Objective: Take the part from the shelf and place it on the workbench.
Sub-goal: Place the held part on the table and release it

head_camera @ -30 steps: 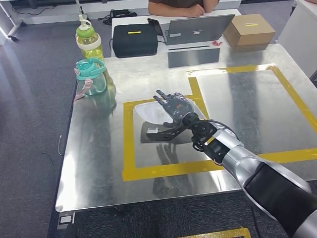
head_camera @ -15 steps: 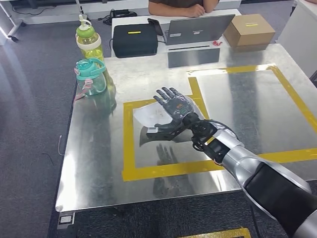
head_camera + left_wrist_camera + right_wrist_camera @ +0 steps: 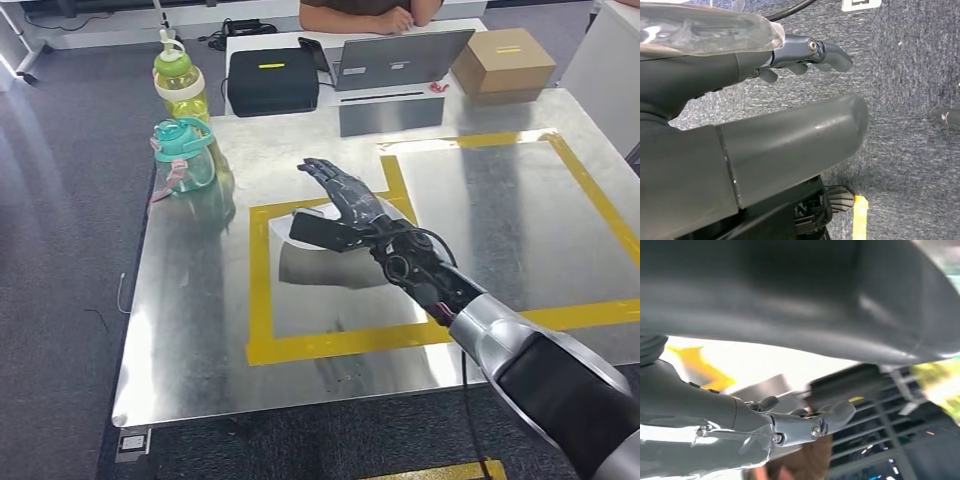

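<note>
Right hand (image 3: 343, 205) above the workbench (image 3: 189, 330) near its middle, fingers (image 3: 321, 172) spread, holding nothing, white part (image 3: 302, 225) lying beneath the hand, left hand (image 3: 753, 135) fingers apart, empty.

2 bottles (image 3: 180, 80) (image 3: 183, 155), 1 laptop (image 3: 400, 58), 1 black case (image 3: 272, 80), 1 carton (image 3: 503, 62), 2 taped squares (image 3: 260, 270) (image 3: 589, 185).

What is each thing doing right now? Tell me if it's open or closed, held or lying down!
Right hand: open, fingers spread, holds nothing, over the workbench.
Left hand: hanging over the floor; open or closed, can't tell.
Part: lying flat inside the yellow tape square.
Teal bottle: upright, lid on.
Green bottle: upright, lid on.
Laptop: open.
Cardboard box: closed.
</note>
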`<state>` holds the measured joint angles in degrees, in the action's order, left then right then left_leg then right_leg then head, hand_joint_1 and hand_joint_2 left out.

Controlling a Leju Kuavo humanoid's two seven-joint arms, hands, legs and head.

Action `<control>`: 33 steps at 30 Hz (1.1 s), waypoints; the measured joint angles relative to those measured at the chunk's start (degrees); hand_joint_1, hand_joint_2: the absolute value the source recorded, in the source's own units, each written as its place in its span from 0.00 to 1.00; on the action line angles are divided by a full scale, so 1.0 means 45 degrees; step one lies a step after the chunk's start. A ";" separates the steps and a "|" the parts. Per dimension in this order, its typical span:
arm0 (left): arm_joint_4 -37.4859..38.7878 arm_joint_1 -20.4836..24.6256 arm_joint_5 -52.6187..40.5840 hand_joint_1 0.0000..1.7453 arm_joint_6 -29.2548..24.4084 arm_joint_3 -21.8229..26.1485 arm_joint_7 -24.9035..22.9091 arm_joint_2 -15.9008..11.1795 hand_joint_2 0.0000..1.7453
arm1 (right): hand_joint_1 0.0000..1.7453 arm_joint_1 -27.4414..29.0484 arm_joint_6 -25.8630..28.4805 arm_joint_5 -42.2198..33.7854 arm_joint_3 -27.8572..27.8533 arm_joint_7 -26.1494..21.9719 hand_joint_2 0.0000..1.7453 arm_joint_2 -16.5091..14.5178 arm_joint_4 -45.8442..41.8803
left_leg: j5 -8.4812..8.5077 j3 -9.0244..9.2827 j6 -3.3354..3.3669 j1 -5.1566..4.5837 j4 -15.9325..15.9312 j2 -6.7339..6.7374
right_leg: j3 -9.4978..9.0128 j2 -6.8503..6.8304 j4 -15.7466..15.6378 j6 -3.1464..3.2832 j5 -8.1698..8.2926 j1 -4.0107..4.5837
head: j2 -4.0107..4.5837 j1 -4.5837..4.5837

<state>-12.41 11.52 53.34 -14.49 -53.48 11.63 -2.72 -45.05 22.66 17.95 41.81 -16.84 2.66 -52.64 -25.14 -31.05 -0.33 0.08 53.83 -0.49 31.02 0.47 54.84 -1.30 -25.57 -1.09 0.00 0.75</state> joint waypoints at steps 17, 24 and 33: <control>0.0000 -0.0137 0.0012 0.00 0.0005 0.0001 0.0057 0.0035 0.00 | 0.00 0.2462 0.0358 -0.4227 -0.0827 -0.2658 0.00 0.0124 -0.6492 | -0.0001 0.0005 0.0001 -0.0001 0.0000 0.0011 | -0.0010 0.0008 -0.0002 0.0000 0.0002 0.0000 | -0.0001 0.0006; 0.0000 -0.0233 0.0107 0.00 -0.0013 0.0017 -0.0038 0.0039 0.00 | 0.00 0.3628 0.0774 -0.3849 -0.0724 -0.3537 0.00 0.0124 -0.8364 | -0.0005 0.0003 0.0003 -0.0001 -0.0002 0.0007 | -0.0010 0.0004 -0.0003 -0.0002 -0.0001 0.0000 | -0.0002 0.0011; 0.0000 -0.0310 0.0248 0.00 0.0053 0.0023 -0.0298 0.0035 0.00 | 0.00 0.4663 0.0980 -0.4388 -0.0579 -0.4268 0.00 0.0123 -0.9869 | -0.0005 0.0004 0.0004 -0.0001 -0.0003 0.0008 | -0.0013 0.0004 -0.0005 -0.0001 0.0000 0.0000 | 0.0000 0.0012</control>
<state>-12.41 10.13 54.45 -14.25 -53.38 10.29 -2.56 -24.06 27.07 -1.80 39.21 -36.04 3.21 -97.05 -25.16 -31.03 -0.31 0.08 53.81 -0.45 30.96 0.49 54.82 -1.30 -25.57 -1.09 0.00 0.81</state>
